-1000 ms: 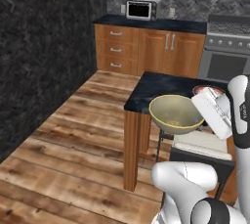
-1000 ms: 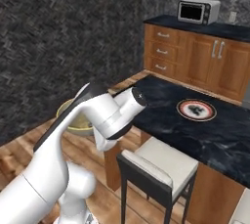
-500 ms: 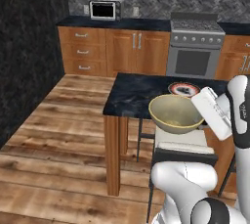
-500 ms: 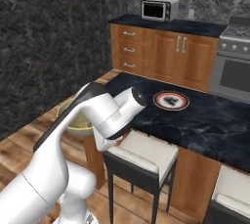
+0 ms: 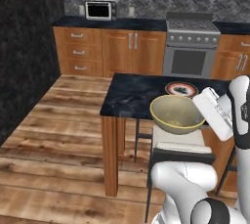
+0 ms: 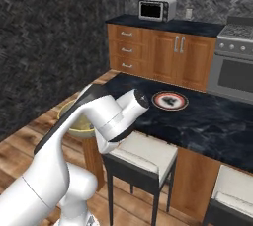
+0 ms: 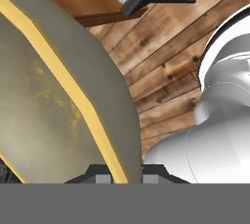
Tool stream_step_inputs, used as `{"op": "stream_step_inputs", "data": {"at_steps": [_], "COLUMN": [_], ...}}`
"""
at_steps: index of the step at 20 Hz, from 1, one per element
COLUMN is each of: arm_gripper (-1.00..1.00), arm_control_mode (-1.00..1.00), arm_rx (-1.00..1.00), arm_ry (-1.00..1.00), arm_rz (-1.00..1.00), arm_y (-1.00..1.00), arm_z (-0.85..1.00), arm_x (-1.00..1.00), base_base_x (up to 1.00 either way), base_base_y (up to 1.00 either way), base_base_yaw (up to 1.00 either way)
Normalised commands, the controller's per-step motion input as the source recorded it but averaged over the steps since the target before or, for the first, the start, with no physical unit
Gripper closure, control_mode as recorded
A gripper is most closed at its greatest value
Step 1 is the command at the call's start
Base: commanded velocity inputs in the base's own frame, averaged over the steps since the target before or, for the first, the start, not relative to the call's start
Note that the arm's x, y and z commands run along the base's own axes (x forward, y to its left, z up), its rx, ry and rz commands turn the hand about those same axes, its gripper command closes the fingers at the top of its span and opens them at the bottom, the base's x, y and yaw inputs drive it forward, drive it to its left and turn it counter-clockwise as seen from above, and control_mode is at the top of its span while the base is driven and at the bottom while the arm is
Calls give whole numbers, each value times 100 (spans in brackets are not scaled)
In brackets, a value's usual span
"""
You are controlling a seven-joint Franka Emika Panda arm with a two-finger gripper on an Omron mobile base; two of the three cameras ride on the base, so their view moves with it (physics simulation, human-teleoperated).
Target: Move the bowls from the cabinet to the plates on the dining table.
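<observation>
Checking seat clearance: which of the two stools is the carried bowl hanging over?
The stool nearer the table's corner end, below the yellowish bowl in the gripper. The other stool sits further along the dining table, clear of the bowl.

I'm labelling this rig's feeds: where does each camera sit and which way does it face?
Left base view: behind the arm's left, facing the black marble dining table; white arm lower right, holding the yellowish-tan glazed bowl.
Right base view: behind its right, same table, round plate; arm lower left.
Hand view: along the end effector, bowl rim, wood floor.
Both base views share the microwave.
</observation>
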Motion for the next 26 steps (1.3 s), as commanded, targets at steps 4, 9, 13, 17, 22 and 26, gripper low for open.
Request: {"op": "stream_step_inputs", "data": {"at_steps": [4, 9, 13, 17, 22, 26], "arm_gripper": [100, 100, 100, 100, 100, 100], "arm_control_mode": [100, 100, 100, 100, 100, 100], "arm_rx": [0, 0, 0, 0, 0, 0], "arm_ry": [0, 0, 0, 0, 0, 0], "arm_rz": [0, 0, 0, 0, 0, 0], "arm_y": [0, 0, 0, 0, 0, 0], "arm_z": [0, 0, 0, 0, 0, 0], "arm_x": [0, 0, 0, 0, 0, 0], "base_base_x": [5, 12, 25, 32, 12, 3], "base_base_y": [-37, -47, -46, -41, -22, -4], "base_base_yaw": [-1, -2, -4, -5, -4, -1]}}
